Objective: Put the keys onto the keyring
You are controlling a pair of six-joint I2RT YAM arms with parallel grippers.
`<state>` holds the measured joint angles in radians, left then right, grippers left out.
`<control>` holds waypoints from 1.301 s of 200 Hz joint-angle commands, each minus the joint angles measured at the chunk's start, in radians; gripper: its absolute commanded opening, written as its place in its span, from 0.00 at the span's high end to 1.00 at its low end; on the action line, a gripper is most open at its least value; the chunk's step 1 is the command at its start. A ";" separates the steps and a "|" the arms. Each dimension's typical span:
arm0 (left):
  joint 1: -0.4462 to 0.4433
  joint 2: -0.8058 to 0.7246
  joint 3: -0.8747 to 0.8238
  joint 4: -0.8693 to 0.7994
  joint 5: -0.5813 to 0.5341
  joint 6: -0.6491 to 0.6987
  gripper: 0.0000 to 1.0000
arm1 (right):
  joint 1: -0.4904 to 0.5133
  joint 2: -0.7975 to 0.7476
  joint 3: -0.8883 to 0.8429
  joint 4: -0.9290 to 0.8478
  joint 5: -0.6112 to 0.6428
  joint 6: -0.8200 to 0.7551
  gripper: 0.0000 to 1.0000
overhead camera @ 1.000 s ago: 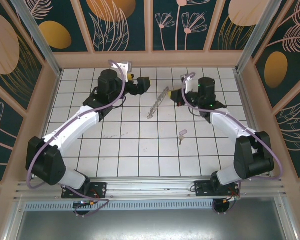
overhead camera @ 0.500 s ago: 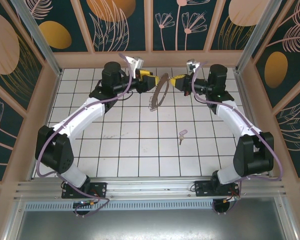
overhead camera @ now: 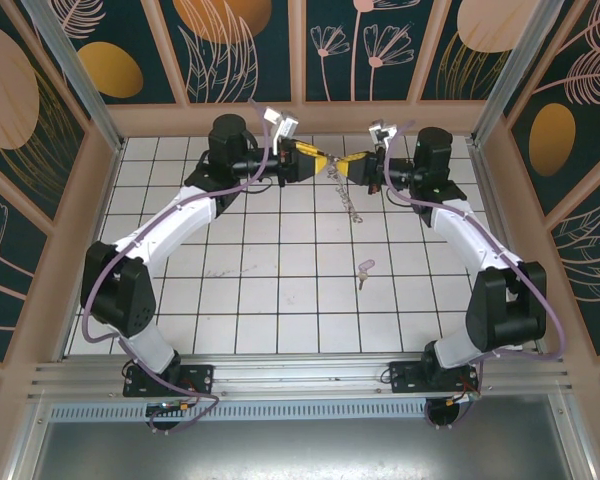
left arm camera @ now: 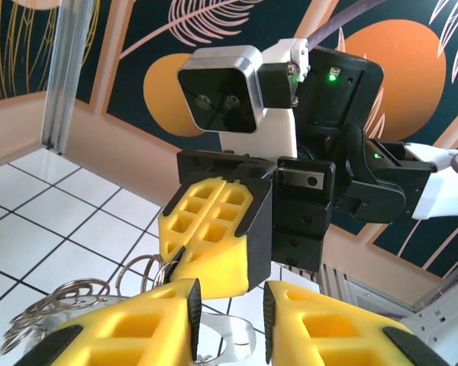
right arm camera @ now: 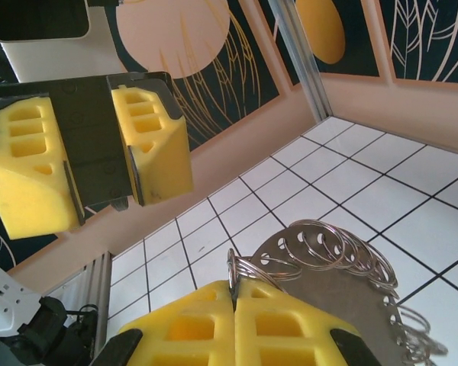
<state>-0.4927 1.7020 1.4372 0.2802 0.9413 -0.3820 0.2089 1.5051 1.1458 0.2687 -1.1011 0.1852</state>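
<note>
Lilac key (overhead camera: pixel 364 270) blade points nearward | keyring (right arm camera: pixel 336 290) dangles from shut right jaws | left jaws ajar

Bright, even light from above. The white tiled surface (overhead camera: pixel 280 300) carries only faint, soft-edged shadows and no hard glare. The overhead view is sharp throughout; wrist views soften slightly at the nearest foreground, with mild wide-angle stretching at the edges.

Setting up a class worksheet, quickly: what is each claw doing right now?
Left claw: open, a piece of the keyring between its jaws.
Right claw: shut on the keyring.
</note>
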 commanded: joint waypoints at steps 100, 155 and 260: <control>0.006 0.018 -0.070 0.102 0.077 -0.048 0.76 | 0.037 0.004 0.003 0.065 -0.030 0.066 1.00; 0.025 -0.013 -0.110 0.194 0.076 -0.111 0.73 | 0.052 -0.004 -0.009 0.068 -0.019 0.073 1.00; 0.080 -0.027 -0.205 0.434 0.120 -0.289 0.71 | 0.083 -0.011 -0.006 0.096 -0.003 0.095 1.00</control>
<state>-0.4114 1.6844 1.2491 0.6197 1.0149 -0.6197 0.2718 1.5234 1.1435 0.2890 -1.0985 0.2611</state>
